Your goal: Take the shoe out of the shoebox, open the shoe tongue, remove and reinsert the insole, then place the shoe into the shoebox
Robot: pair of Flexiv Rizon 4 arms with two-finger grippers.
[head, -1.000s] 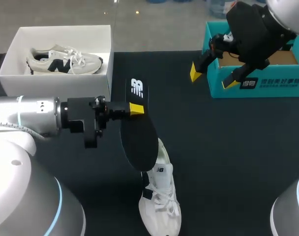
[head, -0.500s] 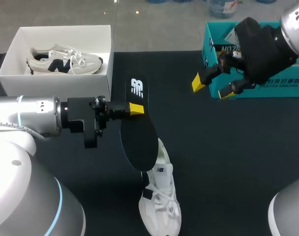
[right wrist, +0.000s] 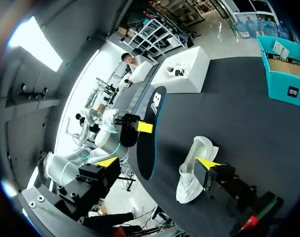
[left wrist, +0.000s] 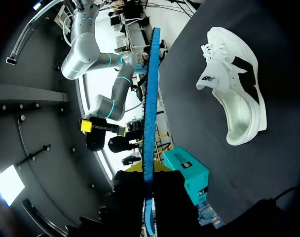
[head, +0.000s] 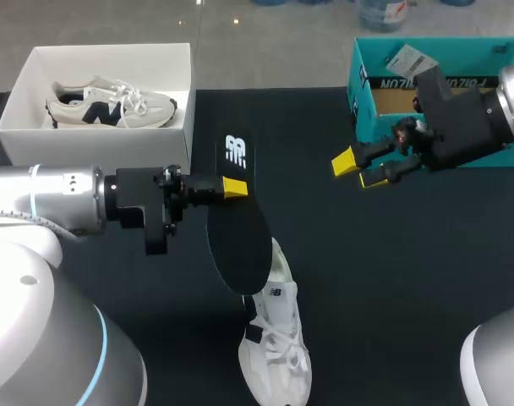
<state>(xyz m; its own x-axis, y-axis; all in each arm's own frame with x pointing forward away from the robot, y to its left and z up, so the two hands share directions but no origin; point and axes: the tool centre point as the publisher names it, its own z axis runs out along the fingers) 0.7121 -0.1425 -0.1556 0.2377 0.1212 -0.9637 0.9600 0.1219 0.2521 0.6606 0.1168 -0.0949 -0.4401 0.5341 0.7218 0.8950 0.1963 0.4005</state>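
**Insole poised for reinsertion.** The black insole (head: 238,233) hangs broad end down, just above the opening of the white shoe (head: 276,342). The shoe lies loose on the dark table (head: 392,279), out of its box. We read the step as reinsertion, not yet begun.

The left gripper (head: 234,187) is clamped on the insole's upper part, above the shoe. The right gripper (head: 358,170), fingers apart and empty, hovers well away from the shoe, nearer a teal box (head: 367,148). The white shoebox (head: 188,110), holding a second shoe (head: 109,103), stands well beyond the shoe on the left arm's side.

Principal hazards, in our judgement:
- (a) Nothing steadies the shoe, so a downward push may slide or tip it.
- (b) The insole, gripped at one spot, may flex, buckle at the collar or slip between the fingers.
- (c) The tongue may block entry; we cannot tell how far open it stands.
- (d) The right arm, if brought toward the shoe, may strike the hanging insole.
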